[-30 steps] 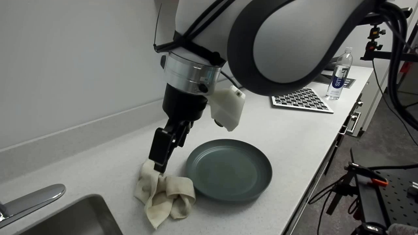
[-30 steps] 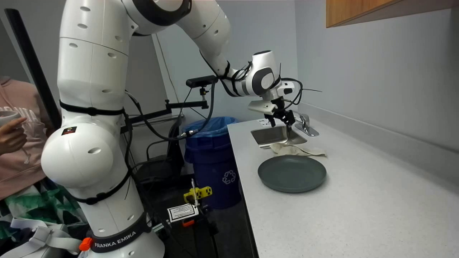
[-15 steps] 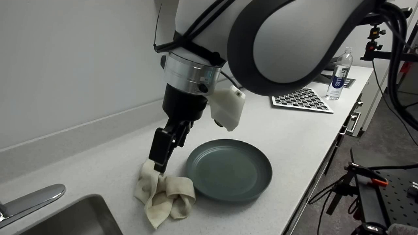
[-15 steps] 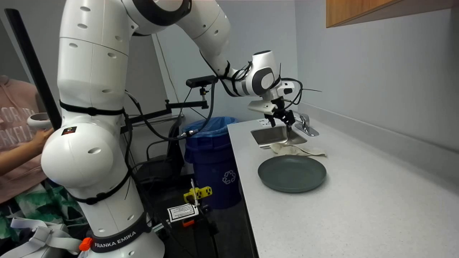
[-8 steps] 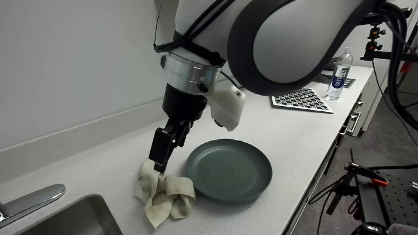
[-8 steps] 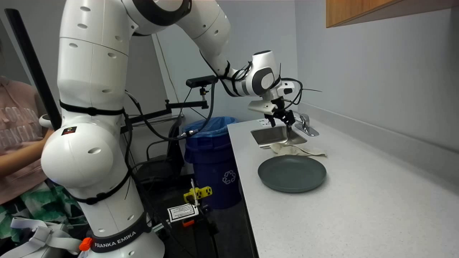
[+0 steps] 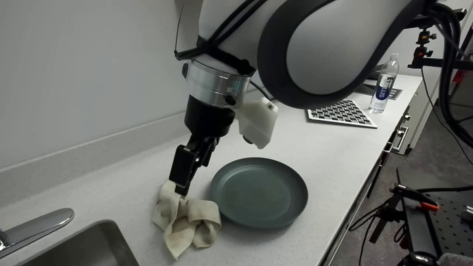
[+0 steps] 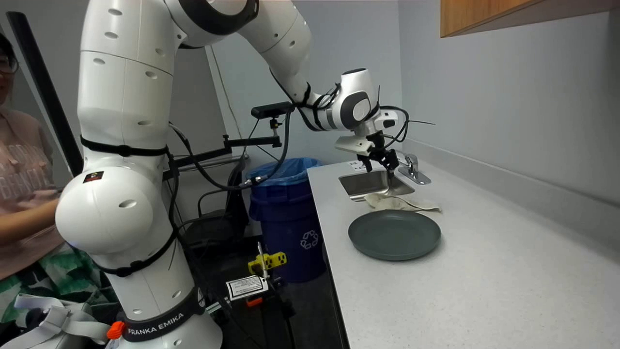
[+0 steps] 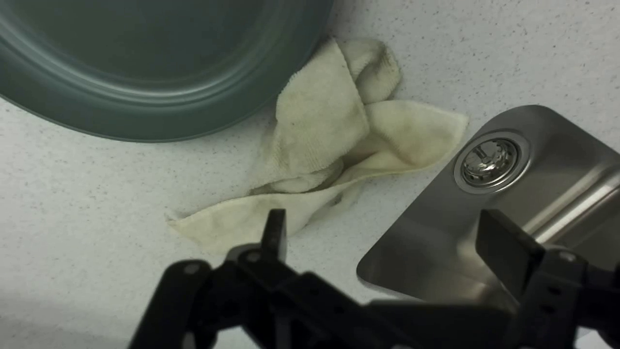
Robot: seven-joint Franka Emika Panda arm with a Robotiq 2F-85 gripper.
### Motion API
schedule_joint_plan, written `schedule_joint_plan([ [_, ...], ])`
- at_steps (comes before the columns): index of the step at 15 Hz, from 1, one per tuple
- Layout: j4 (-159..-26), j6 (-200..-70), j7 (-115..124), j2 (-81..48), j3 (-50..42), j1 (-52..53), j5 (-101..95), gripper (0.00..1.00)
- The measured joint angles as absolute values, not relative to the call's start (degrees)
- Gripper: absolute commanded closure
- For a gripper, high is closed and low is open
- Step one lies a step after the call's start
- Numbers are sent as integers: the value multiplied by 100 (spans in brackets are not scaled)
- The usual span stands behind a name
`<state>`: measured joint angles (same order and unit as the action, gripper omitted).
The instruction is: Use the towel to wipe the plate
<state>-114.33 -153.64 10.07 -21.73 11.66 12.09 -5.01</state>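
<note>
Right now, the tool (image 9: 380, 225) hangs spread wide near the sink (image 9: 426, 247); the cream towel (image 9: 319, 116) lies crumpled on the table (image 9: 121, 184), between the sink and the dark plate (image 9: 160, 118), its folds just beside the plate's rim.

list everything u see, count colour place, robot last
counter: 1, white, along the wall
sink: 1, grey, in the counter
faucet: 1, silver, beside the sink
plate: 1, grey-green, on the counter
towel: 1, cream, crumpled between plate and sink
checkered board: 1, black-and-white, on the counter
bottle: 1, clear, beside the board
bin: 1, blue, beside the counter
cabinet: 1, brown, above the counter
person: 1, in pink and green, behind the robot arm
robot arm: 1, white, extended over the counter
gripper: 1, black, open, near the towel
</note>
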Motion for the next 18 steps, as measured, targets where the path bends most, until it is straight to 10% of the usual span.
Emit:
schedule_joint_plan([
  [18,-10678,-15394,1159,-3372,245,2177,-1339,0],
])
